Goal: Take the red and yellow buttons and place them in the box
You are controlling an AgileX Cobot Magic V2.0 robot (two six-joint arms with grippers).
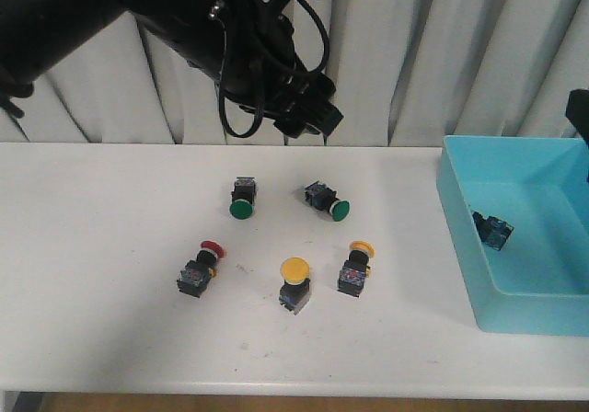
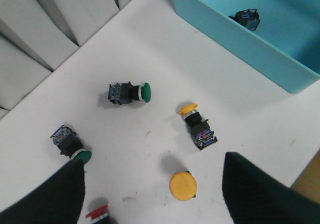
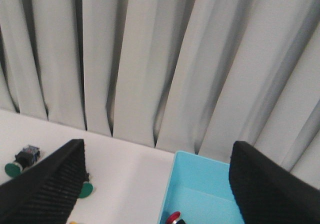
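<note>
Three buttons lie on the white table: a red one (image 1: 200, 269), a yellow one standing cap up (image 1: 294, 283) and a yellow one on its side (image 1: 356, 267). My left gripper (image 2: 155, 194) hangs open high above them. In its wrist view the upright yellow button (image 2: 183, 185) lies between the fingers, the other yellow one (image 2: 198, 126) further on, and the red one (image 2: 97, 214) by the left finger. The light-blue box (image 1: 460, 237) stands at the right with one red button (image 3: 173, 217) inside. My right gripper (image 3: 157, 189) is open and empty off at the right edge of the front view.
Two green-capped buttons (image 1: 241, 198) (image 1: 329, 200) lie on their sides behind the red and yellow ones. A grey curtain hangs along the table's back edge. The left arm's black body and cables (image 1: 248, 53) fill the upper left of the front view.
</note>
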